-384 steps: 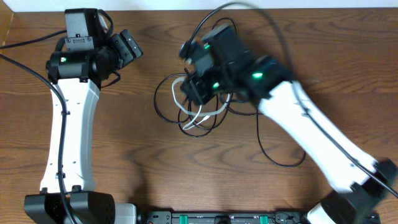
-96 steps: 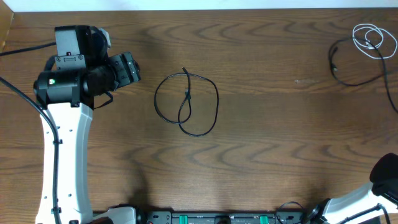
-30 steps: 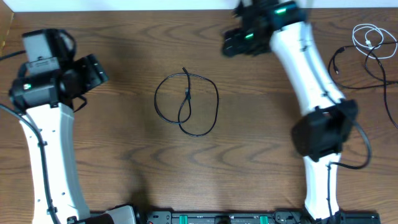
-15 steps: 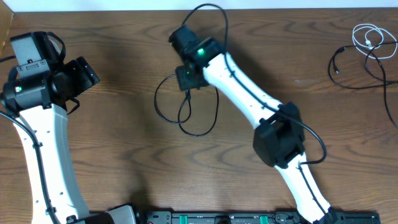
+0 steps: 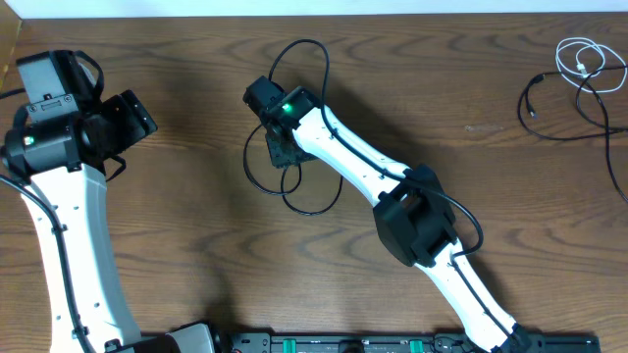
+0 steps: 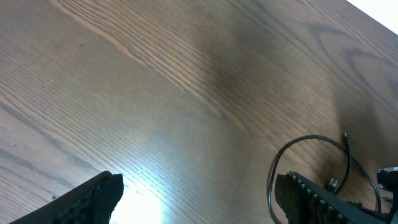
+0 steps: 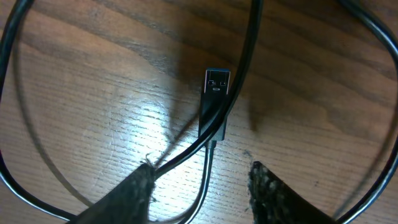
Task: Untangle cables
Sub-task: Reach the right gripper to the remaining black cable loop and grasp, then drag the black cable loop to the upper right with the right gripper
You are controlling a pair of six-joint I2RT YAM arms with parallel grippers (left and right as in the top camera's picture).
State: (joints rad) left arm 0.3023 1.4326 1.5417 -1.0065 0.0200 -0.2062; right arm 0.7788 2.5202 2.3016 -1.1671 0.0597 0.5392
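The black cable lies in a small loop at the table's middle. My right gripper hangs low over the loop's top part. In the right wrist view the right gripper is open, with a fingertip on either side of the crossing black strands. The cable's plug end lies just ahead of the fingertips. The white cable lies coiled at the far right back corner, apart from the black loop. My left gripper is open and empty at the far left. In the left wrist view the left gripper sees the loop at right.
A thin black cord with a plug end lies beside the white cable at the far right. The right arm stretches diagonally across the table's middle from the front. The table's back edge runs along the top.
The right arm swung from the back of the table down onto the black loop and moved slightly left over it. The left arm pulled left a second ago, then stayed still.
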